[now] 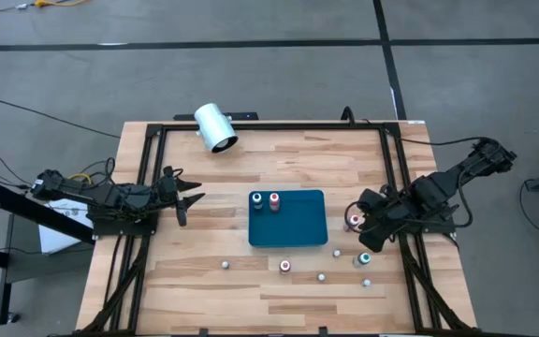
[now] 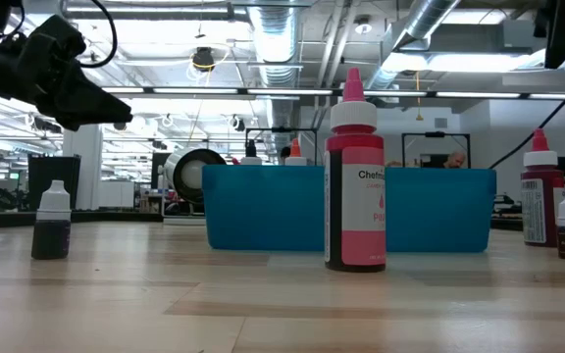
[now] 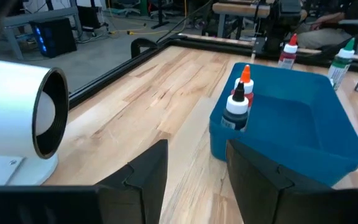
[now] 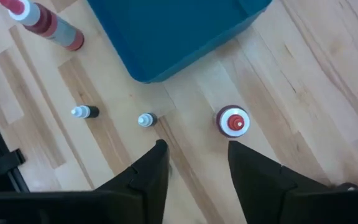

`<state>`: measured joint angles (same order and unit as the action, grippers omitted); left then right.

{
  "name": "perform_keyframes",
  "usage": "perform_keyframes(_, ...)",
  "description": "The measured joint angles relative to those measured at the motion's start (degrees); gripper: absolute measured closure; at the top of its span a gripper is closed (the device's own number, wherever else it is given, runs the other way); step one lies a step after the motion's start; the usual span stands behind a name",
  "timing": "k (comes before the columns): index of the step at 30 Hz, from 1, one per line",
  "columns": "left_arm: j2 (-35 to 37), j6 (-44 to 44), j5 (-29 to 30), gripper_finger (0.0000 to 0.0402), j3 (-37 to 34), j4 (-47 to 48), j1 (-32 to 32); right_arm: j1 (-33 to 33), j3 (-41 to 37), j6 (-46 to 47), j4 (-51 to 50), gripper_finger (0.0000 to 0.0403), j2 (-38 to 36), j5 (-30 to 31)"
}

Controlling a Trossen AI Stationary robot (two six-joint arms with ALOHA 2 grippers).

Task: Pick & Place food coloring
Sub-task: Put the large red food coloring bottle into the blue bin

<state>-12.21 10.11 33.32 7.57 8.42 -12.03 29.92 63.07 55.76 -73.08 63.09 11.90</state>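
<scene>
Two food coloring bottles (image 1: 266, 199) already in teal tray (image 1: 293, 234), rest loose on table (image 1: 251, 159) in front and to right of tray. Right gripper (image 1: 361, 221) over them, fingers spread, empty. Left gripper (image 1: 191, 198) idle, spread. Bottles prob light, stiff, tippy; pinch body below cap.

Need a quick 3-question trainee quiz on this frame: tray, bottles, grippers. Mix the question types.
1. True or false: the teal tray already holds two food coloring bottles.
2. In the right wrist view, the red-capped bottle ahead of the right gripper stands: A) inside the tray, B) on the table beside the tray, C) between the fingers.
3. Fill in: the left gripper waits on the tray's ____ side in the high view.

Key: 1 true; 2 B; 3 left.
</scene>
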Motion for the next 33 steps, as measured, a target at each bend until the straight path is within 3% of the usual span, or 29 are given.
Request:
perform_keyframes(12,0.0,7.33,-13.86,0.0248,0.0,-0.04,0.02,-3.56,0.0,-3.73,0.01,0.0202,0.0,-0.15)
perform_keyframes(22,0.0,7.19,-14.02,0.0248,0.0,1.84,0.02,-8.18,-0.02,-3.73,0.0,0.02,0.12,-4.78)
perform_keyframes(33,-0.02,8.05,-13.55,0.0248,0.0,3.58,0.02,-12.34,-0.07,-3.73,-1.03,0.017,6.61,-7.28)
